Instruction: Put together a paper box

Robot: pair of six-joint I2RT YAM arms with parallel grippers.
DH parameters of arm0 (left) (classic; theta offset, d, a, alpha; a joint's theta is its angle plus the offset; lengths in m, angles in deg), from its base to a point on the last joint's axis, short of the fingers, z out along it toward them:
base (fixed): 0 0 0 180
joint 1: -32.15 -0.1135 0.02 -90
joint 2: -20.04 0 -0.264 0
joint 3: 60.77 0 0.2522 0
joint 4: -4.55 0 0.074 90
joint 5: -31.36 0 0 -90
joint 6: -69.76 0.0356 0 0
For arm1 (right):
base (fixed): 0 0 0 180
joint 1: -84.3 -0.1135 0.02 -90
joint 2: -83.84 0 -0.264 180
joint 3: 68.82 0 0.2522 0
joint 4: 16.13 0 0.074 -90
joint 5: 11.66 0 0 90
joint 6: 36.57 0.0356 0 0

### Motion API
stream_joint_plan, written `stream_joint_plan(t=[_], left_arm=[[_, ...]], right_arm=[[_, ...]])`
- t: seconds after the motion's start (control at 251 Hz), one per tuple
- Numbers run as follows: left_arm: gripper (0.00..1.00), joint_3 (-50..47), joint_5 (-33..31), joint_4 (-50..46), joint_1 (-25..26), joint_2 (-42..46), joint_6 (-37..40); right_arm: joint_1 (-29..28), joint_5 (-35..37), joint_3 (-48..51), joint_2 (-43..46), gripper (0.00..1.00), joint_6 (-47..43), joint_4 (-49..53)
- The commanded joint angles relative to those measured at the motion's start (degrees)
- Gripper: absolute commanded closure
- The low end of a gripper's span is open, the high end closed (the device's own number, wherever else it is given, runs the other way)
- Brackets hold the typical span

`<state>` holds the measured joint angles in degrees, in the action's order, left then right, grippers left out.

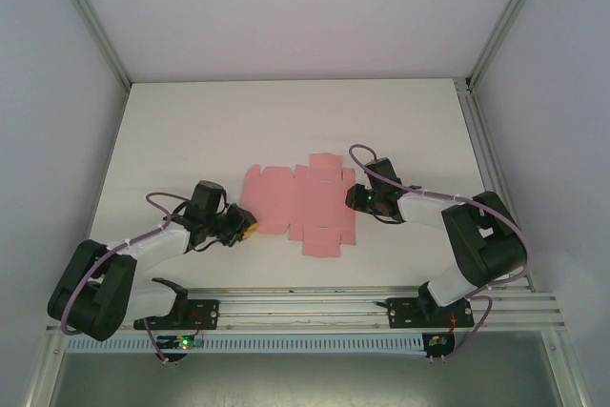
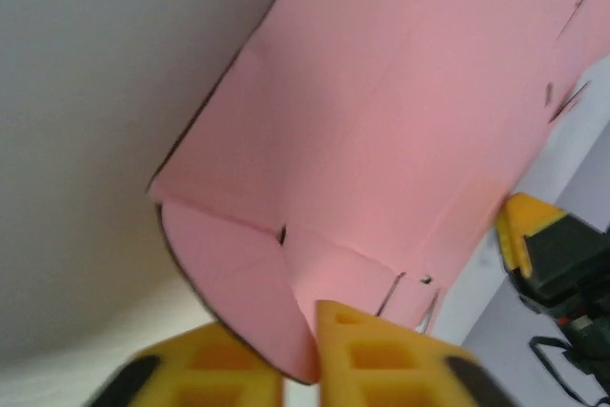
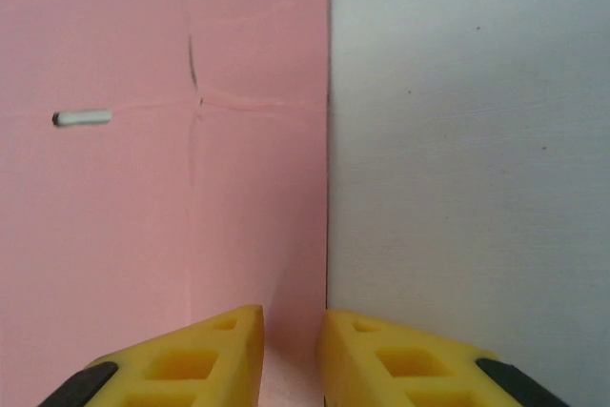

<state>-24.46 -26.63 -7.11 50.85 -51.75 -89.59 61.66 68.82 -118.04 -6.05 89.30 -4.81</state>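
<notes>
Seen from above, the paper box (image 1: 300,202) lies as a flat pink sheet mid-table (image 1: 191,131), with the left gripper (image 1: 250,231) at its 8 o'clock corner and the right gripper (image 1: 355,199) at its 3 o'clock edge. In the left wrist view, the left gripper (image 2: 286,331) pinches the paper box (image 2: 400,121) by a raised rounded corner. In the right wrist view, the right gripper (image 3: 291,316) has its fingers partly open over the sheet's 3 o'clock edge.

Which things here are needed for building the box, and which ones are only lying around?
For the job:
pink paper sheet
left gripper
right gripper

Not part of the job:
white table
metal rail
</notes>
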Motion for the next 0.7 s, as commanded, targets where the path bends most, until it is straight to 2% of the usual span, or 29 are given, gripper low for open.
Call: stream_joint_plan(t=[0.0,0.116,0.215,0.299,0.351,0.439,0.543,0.694], left_arm=[[1.00,2.67,-1.52,3.17,0.72,0.09,3.90],[1.00,5.46,-3.32,-0.85,1.24,1.70,9.80],[1.00,6.22,-3.63,0.77,1.94,4.16,13.26],[1.00,6.04,-3.61,3.59,3.03,7.08,16.69],[1.00,6.02,-3.42,4.58,3.51,8.96,19.00],[1.00,5.79,-3.90,5.34,3.80,12.73,21.39],[1.00,3.51,-3.38,12.09,3.76,16.60,19.70],[1.00,0.22,1.06,28.51,3.80,17.76,12.55]], right_arm=[[-0.53,0.71,3.00,-4.37,0.69,0.17,6.09],[-0.54,1.77,3.32,-2.49,0.69,0.22,5.34],[-0.33,1.91,3.24,0.02,0.65,-0.28,5.09],[0.04,1.87,4.01,3.45,0.53,-1.14,3.48],[0.75,1.58,5.33,6.34,0.41,-1.34,1.53],[3.66,-2.19,9.11,11.85,0.28,-0.11,-4.01],[7.06,-9.23,13.74,17.17,0.23,1.74,-10.79],[7.22,-18.20,16.12,20.41,0.19,2.62,-16.42]])
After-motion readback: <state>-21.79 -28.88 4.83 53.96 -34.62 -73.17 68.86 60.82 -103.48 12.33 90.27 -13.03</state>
